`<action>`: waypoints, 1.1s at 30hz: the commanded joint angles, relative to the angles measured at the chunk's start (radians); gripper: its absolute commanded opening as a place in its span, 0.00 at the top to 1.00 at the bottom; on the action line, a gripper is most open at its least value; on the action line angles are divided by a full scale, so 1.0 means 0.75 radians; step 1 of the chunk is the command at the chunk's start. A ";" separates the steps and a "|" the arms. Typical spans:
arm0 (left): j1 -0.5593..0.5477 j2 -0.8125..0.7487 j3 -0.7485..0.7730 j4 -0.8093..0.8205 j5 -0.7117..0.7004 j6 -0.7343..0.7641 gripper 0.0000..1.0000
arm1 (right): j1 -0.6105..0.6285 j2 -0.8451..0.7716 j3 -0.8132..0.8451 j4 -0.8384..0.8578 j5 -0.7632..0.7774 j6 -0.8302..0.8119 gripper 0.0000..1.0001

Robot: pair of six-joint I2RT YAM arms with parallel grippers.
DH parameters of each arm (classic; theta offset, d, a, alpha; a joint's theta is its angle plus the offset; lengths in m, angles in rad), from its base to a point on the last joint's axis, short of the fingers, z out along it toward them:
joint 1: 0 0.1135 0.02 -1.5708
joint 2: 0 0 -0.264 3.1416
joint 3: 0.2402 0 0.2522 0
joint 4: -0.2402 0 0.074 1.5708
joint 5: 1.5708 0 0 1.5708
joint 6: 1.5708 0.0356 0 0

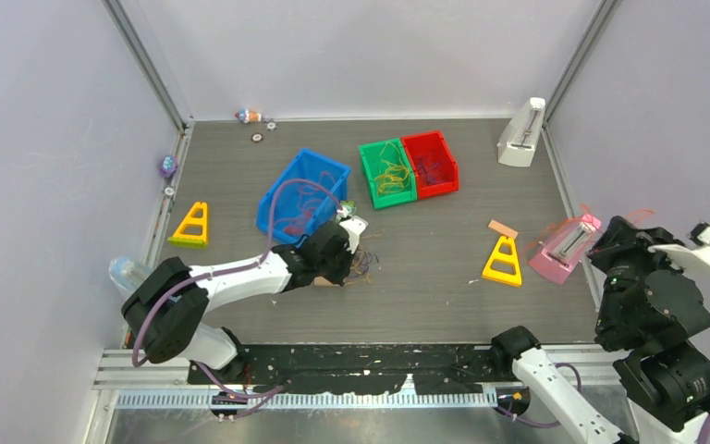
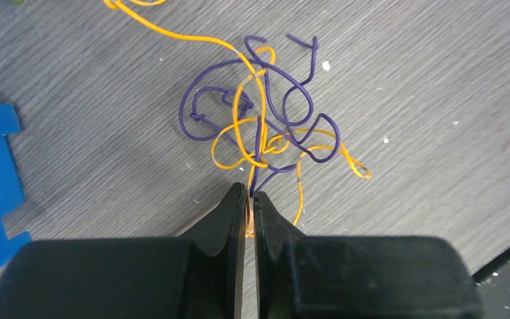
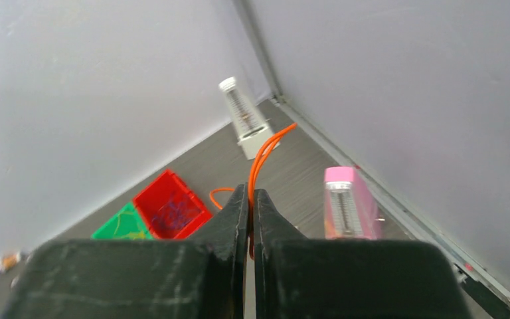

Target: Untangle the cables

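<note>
A small tangle of purple and yellow cables point(image 2: 265, 119) lies on the grey table, right of the blue bin; it also shows in the top view point(image 1: 364, 265). My left gripper point(image 2: 249, 194) is low over the tangle's near edge, shut on a yellow and a purple strand. It shows in the top view too point(image 1: 344, 248). My right gripper point(image 3: 249, 193) is raised at the right wall and shut on an orange-red cable point(image 3: 264, 156), which loops up past its tips. In the top view the right gripper point(image 1: 613, 236) is beside the pink metronome.
A blue bin point(image 1: 330, 169) holds reddish cables, a green bin point(image 1: 367, 153) yellow ones, a red bin point(image 1: 448, 153) purple ones. Two yellow triangular stands point(image 1: 191, 225) point(image 1: 503, 262), a pink metronome point(image 1: 566, 247), a white metronome point(image 1: 521, 135) and a small wooden block point(image 1: 503, 228) stand around.
</note>
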 commanded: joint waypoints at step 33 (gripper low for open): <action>0.618 -1.041 0.370 -0.857 -0.252 -0.312 0.09 | 0.556 1.469 0.388 0.910 -1.103 -0.007 0.95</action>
